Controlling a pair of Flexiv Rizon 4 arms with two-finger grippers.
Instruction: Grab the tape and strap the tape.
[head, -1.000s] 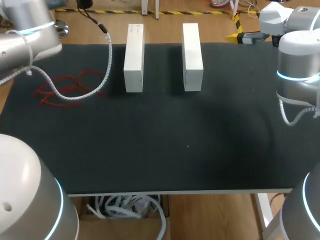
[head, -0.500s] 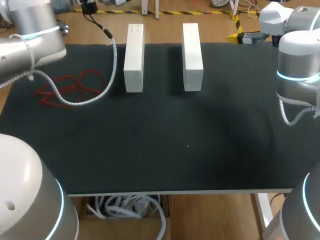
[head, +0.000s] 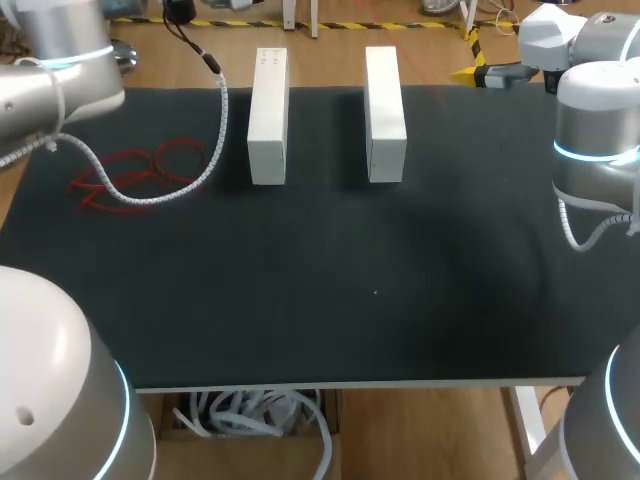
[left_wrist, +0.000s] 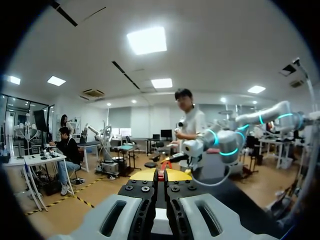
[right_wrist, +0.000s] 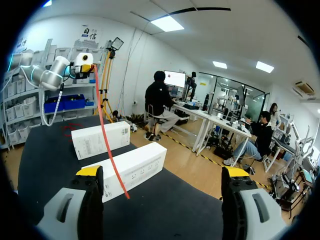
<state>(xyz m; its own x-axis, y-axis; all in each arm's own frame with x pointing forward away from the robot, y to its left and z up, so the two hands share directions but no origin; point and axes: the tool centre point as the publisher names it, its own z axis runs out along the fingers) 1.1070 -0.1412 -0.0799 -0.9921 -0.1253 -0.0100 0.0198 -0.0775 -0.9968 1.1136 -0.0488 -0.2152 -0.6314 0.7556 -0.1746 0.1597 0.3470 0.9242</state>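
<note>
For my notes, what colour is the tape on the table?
Red. The tape shows best in the head view, looped on the dark mat.

Silver shells, blue rings glowing.
Left arm, right arm: rounded grey casings; white coiled cable on the left; left gripper dark, screwed, yellow-tipped.

A robotics lab: my grey left arm and right arm, each with a glowing blue ring, flank a black-covered workbench.
</note>
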